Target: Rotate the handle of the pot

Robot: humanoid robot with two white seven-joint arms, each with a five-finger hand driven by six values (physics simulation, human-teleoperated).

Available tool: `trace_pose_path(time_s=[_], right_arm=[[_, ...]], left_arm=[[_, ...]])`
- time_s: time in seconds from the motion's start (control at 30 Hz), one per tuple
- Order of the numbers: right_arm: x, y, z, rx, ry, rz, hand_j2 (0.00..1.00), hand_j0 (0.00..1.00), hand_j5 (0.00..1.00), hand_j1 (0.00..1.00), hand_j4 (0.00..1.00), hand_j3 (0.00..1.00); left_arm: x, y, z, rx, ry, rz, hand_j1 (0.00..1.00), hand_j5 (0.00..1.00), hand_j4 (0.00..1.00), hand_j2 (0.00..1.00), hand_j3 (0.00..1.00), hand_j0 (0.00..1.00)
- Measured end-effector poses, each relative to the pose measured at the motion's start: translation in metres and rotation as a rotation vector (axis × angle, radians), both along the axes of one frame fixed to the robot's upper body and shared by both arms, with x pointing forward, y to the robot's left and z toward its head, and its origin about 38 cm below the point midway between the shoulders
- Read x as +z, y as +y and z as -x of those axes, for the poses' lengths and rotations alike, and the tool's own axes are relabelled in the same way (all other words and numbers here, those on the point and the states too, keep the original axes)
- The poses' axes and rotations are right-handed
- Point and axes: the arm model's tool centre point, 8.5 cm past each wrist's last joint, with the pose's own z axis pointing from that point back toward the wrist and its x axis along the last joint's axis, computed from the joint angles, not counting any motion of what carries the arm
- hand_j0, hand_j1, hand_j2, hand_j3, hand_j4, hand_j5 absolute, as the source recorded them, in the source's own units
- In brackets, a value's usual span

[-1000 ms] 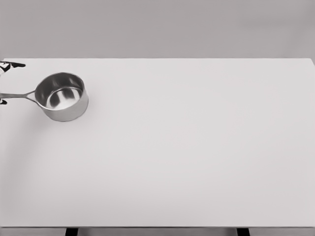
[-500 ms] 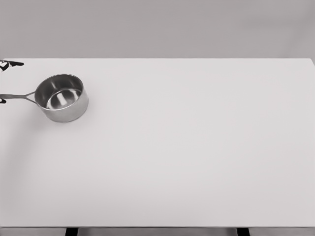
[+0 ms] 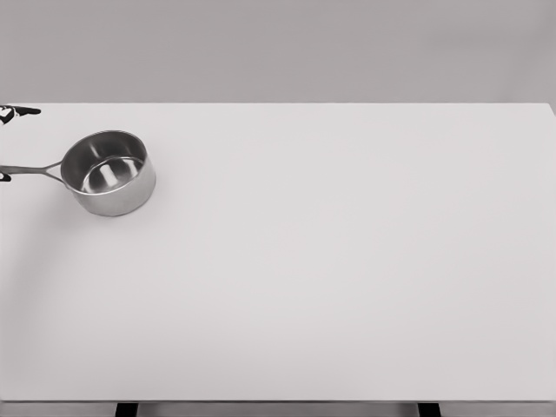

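White table (image 3: 330, 261), steel pot (image 3: 109, 172) far left, handle (image 3: 30, 169) reaching hand (image 3: 10, 114), grip unclear

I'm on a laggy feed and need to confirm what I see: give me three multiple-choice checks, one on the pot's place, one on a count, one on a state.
1. Where on the table does the pot stand?
A. near the far left corner
B. in the middle
C. at the near right edge

2. How many pots are in the head view?
A. one
B. two
C. three

3. How does the pot sit, and where does its handle point?
A. upside down, handle right
B. upright, handle left
C. on its side, handle toward the camera

Answers: 1 A, it sits by the far left corner; 2 A, one steel pot shows; 3 B, the open mouth faces up and the handle runs to the picture's left edge.
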Motion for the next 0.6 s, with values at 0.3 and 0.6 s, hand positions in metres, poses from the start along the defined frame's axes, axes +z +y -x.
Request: trace_pose_path(time_s=[0.3, 0.6], right_arm=[[0.000, 0.000, 0.000, 0.000, 0.000, 0.000, 1.00, 1.00, 1.00, 1.00, 1.00, 1.00], [0.000, 0.000, 0.000, 0.000, 0.000, 0.000, 1.00, 1.00, 1.00, 1.00, 1.00, 1.00]], left_arm=[[-0.003, 0.003, 0.001, 0.015, -0.001, 0.015, 1.00, 1.00, 1.00, 1.00, 1.00, 1.00], [-0.021, 0.009, 0.004, 0.046, 0.043, 0.025, 1.00, 1.00, 1.00, 1.00, 1.00, 1.00]])
